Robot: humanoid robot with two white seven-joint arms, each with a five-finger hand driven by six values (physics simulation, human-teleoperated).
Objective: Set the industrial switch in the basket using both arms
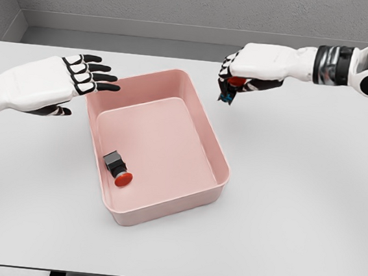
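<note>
Already one industrial switch (117,168) (red button, dark body) lies inside the pink basket (215,155) at its front-left corner. Toward the desk's (294,207) far edge, the right hand (252,69) curls its fingers around a second switch (230,90). The left hand (59,80) hovers open beside the basket's left wall.

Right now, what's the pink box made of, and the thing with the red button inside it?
The basket looks like smooth matte plastic: even pink, rounded rim, soft sheen. The industrial switch seems hard plastic, possibly metal: dark blocky body, glossy red button.
</note>
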